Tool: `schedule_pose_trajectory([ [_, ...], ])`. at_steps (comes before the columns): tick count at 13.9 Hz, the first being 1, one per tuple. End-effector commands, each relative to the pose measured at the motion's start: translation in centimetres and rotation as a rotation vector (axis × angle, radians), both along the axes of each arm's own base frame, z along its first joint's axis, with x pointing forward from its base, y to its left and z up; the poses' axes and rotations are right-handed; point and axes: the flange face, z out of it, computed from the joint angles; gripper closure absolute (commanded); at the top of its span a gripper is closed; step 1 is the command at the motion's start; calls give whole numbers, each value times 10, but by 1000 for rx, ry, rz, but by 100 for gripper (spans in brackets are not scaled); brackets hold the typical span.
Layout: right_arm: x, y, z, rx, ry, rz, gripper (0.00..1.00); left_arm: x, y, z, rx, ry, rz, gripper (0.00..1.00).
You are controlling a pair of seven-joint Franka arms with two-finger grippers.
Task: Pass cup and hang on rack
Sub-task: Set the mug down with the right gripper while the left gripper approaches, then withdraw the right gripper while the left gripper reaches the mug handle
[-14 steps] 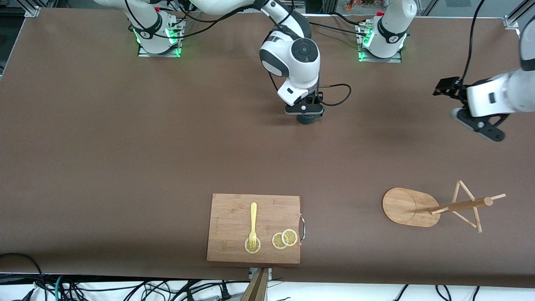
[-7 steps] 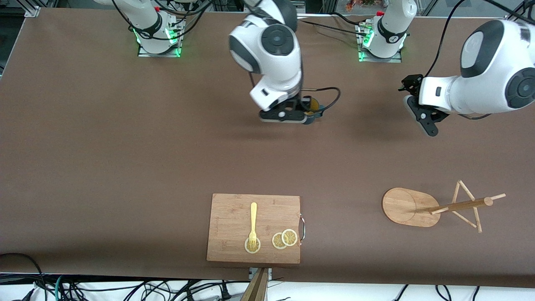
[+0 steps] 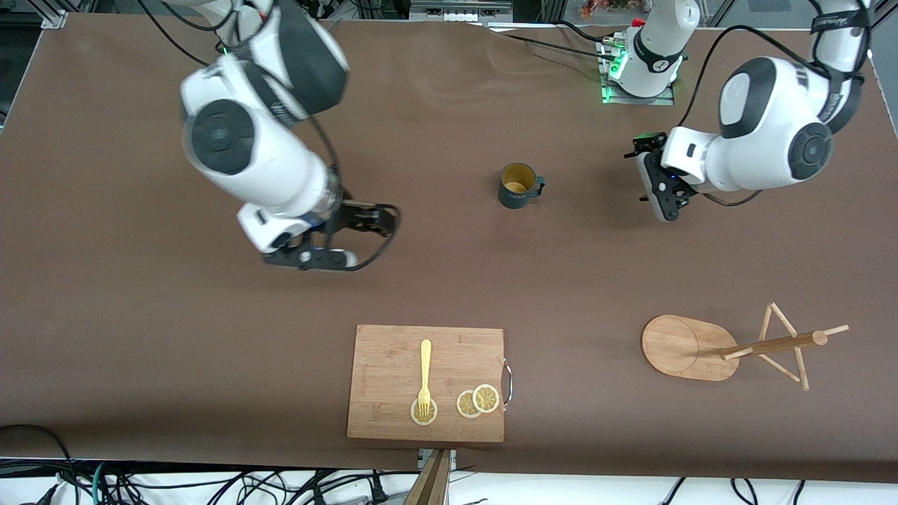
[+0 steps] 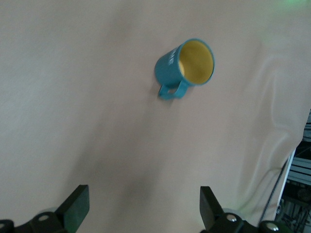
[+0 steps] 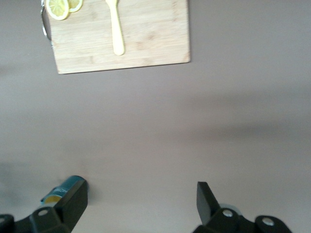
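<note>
The cup (image 3: 518,186) stands upright on the brown table (image 3: 140,315), alone, handle pointing toward the left arm's end. The right gripper (image 3: 365,235) hangs in the air over bare table, its fingers spread wide and empty, well apart from the cup, toward the right arm's end. The left gripper (image 3: 659,189) hovers near the cup on the left arm's side, jaws apart too, nothing between them; its wrist view has the cup (image 4: 185,67) ahead of its open fingers (image 4: 77,206). The rack (image 3: 729,347) stands nearer the front camera than the left gripper. The cutting board (image 3: 426,382) holds a fork (image 3: 424,375) and lemon slices (image 3: 477,400).
</note>
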Motion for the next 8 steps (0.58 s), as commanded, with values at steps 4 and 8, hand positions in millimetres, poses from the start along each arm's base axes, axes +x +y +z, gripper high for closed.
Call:
schedule_pose_trajectory([
  [4, -30, -111, 49, -41, 25, 73, 1, -34, -19, -37, -115, -59, -27, 0],
  [8, -50, -191, 61, -40, 22, 127, 0, -54, -42, -64, -194, -126, -32, 0],
])
